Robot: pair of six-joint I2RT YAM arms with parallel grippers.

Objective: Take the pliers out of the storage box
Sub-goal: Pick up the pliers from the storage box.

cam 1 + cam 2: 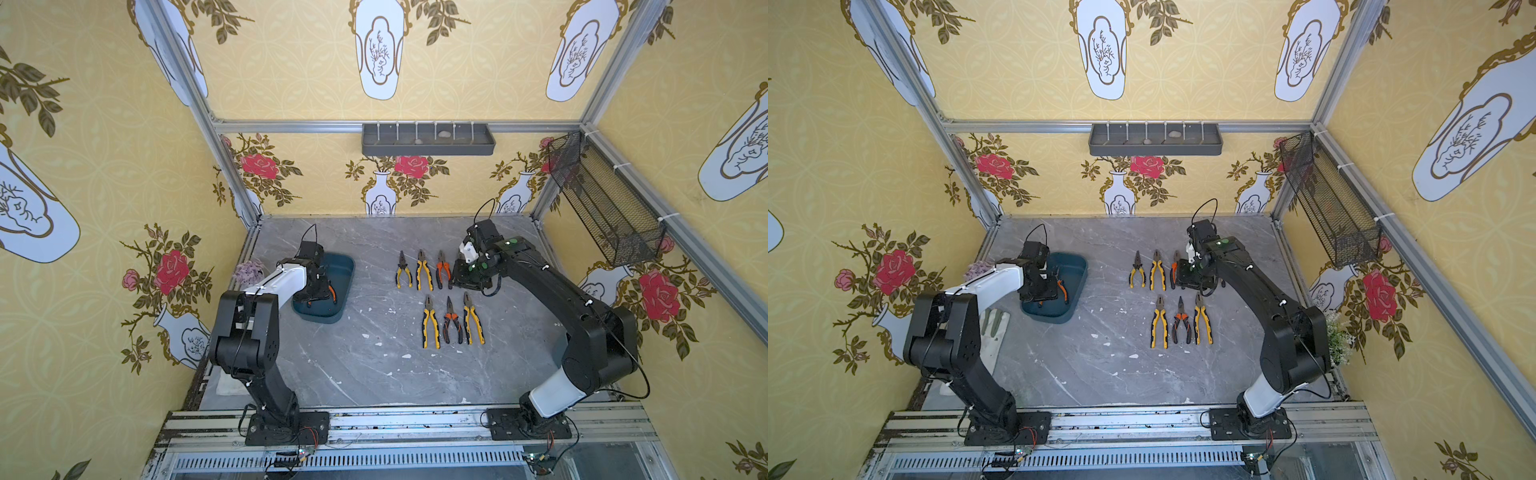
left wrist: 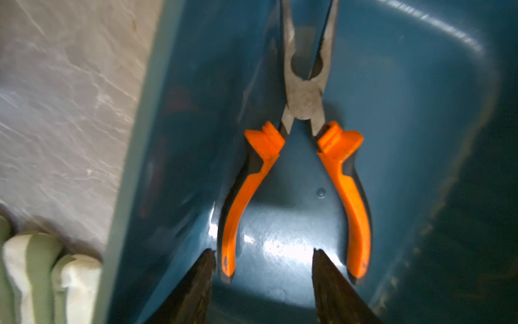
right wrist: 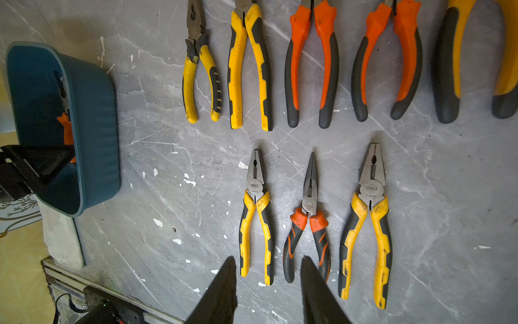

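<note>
Pliers (image 3: 255,182) are nearly all out: eight lie in two rows on the desk (image 1: 374,365), and a single orange-handled pair (image 2: 304,103) is left flat on the floor of the storage box (image 1: 343,272), close along one side wall, handles splayed and long nose pointing away from the left end effector (image 2: 263,252). That end effector hangs low inside the box, fingers (image 2: 196,289) spread and pinching nothing; in the wrist view one finger sits between the wall and the nearer handle, the other in the gap between the handles. To do this pick well, I would say it should come straight down until the tips nearly meet the box floor, close firmly on that handle up toward the pivot so the tool does not swing, then lift straight up over the rim, since the wall leaves the outer finger little room and the light box could get dragged along. The right end effector (image 3: 267,261) hovers above the laid-out rows, fingers apart and empty. On the back wall a long grey tray (image 1: 428,150) holds what look like two small pale stones (image 1: 444,134); in the black mesh basket (image 1: 602,199) on the side wall I can make out nothing.
</note>
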